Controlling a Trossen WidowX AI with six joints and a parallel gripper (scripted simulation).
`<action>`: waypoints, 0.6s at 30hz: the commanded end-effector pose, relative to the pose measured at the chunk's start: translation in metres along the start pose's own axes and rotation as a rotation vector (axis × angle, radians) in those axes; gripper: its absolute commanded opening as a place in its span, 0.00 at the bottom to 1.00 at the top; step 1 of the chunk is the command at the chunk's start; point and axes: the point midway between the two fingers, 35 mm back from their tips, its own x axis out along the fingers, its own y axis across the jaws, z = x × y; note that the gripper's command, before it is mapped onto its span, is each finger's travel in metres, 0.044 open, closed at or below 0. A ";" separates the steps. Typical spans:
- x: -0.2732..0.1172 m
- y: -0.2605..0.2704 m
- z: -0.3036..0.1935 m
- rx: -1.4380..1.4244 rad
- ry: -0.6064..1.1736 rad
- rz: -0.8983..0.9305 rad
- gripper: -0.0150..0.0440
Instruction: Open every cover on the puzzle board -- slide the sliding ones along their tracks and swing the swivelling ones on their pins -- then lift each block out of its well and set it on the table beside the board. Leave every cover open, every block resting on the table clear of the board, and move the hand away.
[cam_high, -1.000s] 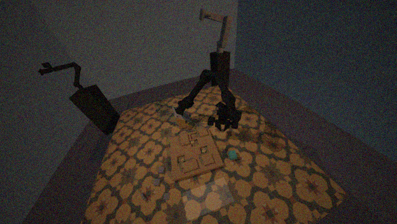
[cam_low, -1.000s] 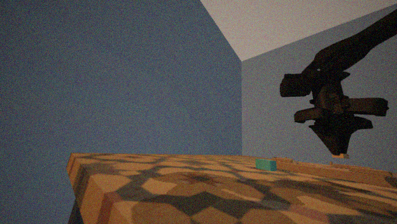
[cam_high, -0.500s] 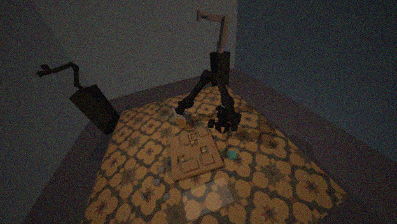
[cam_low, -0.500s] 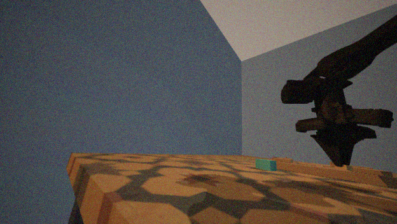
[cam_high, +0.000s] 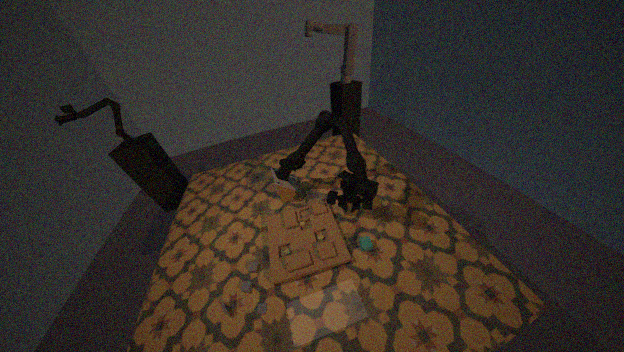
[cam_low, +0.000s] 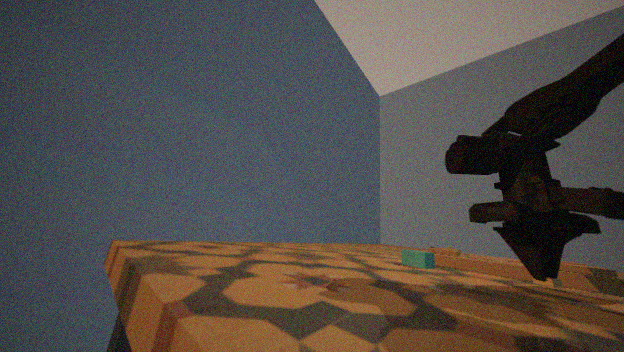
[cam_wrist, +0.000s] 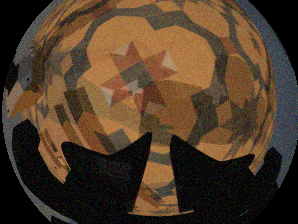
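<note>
The puzzle board (cam_high: 274, 275) lies flat on the patterned table; in the exterior view its side (cam_low: 487, 266) shows low at the right. Square openings with small pale spots show in it; whether these are blocks is too dim to tell. A teal block (cam_high: 366, 243) (cam_low: 417, 259) rests on the table beside the board. My gripper (cam_high: 352, 206) (cam_low: 546, 276) (cam_wrist: 161, 137) is beyond the board's far right corner in the top view, low over the table. It is open, with nothing between the fingertips. Exact cover positions are unclear.
A white and orange object (cam_high: 284, 188) stands behind the board, near a dark arm part (cam_high: 292, 165). A pale see-through square (cam_high: 327, 312) shows in front of the board. Small blue-grey patches lie left of it. Another arm on a dark stand (cam_high: 150, 170) is at far left.
</note>
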 end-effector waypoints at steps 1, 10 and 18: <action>0.007 0.004 0.001 0.008 -0.002 0.007 0.39; 0.006 0.001 0.001 0.001 -0.002 0.001 0.57; 0.006 0.001 0.001 0.001 -0.002 0.001 0.92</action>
